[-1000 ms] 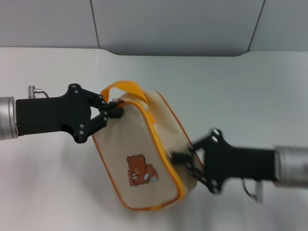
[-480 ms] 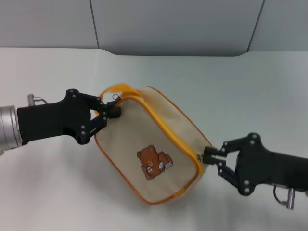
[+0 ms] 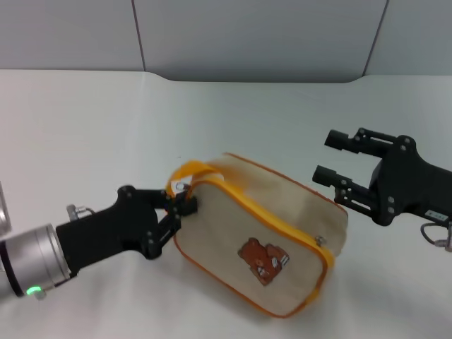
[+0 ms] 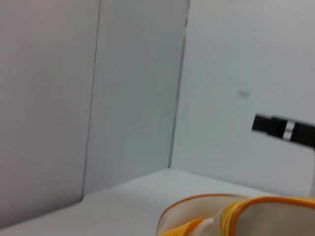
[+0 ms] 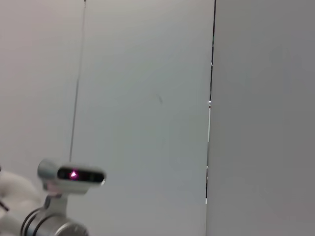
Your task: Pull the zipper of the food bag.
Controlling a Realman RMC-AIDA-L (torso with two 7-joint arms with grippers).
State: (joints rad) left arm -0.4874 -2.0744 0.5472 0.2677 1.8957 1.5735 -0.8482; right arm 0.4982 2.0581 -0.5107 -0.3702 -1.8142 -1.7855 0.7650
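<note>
The food bag (image 3: 265, 244) is a beige rectangular fabric pouch with orange piping along its edges and 1 small brown bear picture (image 3: 263, 252) on the side facing up. It lies tilted on the white counter, near the front edge, around the middle. An orange loop handle (image 3: 189, 174) arches over its left end. The yellow-orange zipper (image 3: 272, 224) runs along the upper edge, its small silver pull tab (image 3: 320, 241) at the right end.
</note>
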